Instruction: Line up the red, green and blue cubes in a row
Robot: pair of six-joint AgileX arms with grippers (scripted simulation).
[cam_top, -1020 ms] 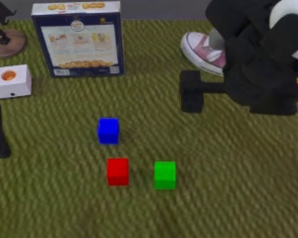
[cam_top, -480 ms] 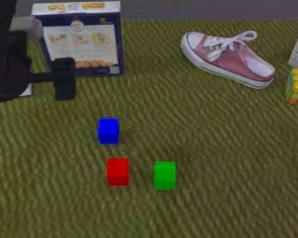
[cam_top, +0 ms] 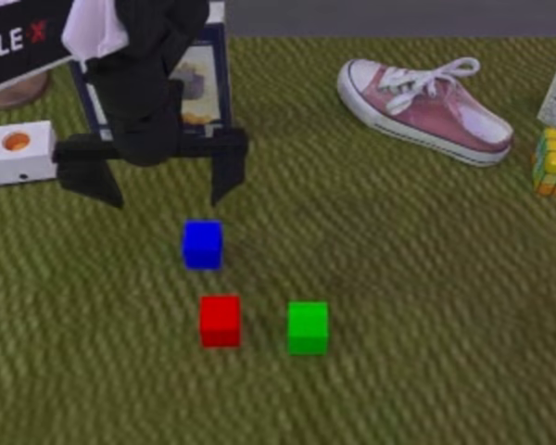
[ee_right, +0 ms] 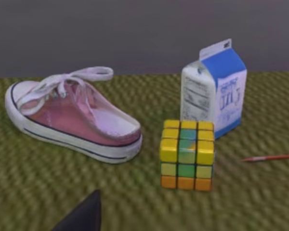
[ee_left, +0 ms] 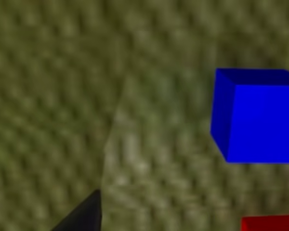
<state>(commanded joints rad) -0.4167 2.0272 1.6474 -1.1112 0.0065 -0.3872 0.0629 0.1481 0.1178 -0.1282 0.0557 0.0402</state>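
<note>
Left end effector (cam_top: 157, 181) agape above blue cube (cam_top: 202, 244)

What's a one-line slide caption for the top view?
Left gripper, fingers open, hovers just behind the blue cube; red cube and green cube sit side by side nearer the camera.

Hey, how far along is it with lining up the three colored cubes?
Done: the red cube and green cube lie side by side, level with each other. In hand: the left hand, fingers spread open, hangs just beyond the blue cube without touching it. Left: the blue cube sits behind the red one, off that line, and must be brought level with the pair. The right hand is out of the top view.
</note>
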